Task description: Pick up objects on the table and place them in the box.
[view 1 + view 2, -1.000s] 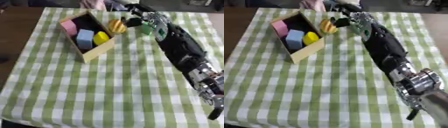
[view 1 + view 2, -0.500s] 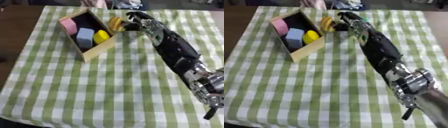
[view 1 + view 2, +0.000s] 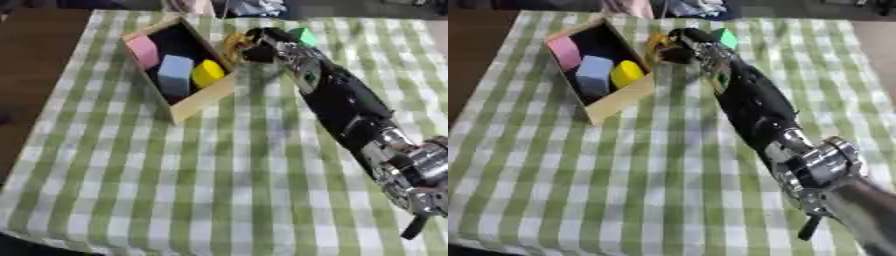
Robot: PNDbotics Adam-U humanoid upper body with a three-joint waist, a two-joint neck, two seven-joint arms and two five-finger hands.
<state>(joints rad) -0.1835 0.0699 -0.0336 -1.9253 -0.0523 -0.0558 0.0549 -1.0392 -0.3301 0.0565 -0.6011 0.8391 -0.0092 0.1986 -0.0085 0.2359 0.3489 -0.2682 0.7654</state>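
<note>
Croissant lay on the cloth, just beside box's [image 3: 203,100] far right wall. Held pink block [image 3: 143,51], blue block [image 3: 176,74] and yellow block [image 3: 207,73]. Right hand [image 3: 261,46] stretched up the cloth [image 3: 219,175], curled round croissant. Green block [image 3: 305,36] just behind.

Looks like a home dining spot: green-checked tablecloth [image 3: 219,165] over dark wood table [image 3: 35,75].

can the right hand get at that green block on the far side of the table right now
Probably not right away. The right hand is curled round a yellow object beside the box. The green block lies free just behind its wrist, so it would likely need to drop the yellow one first.
</note>
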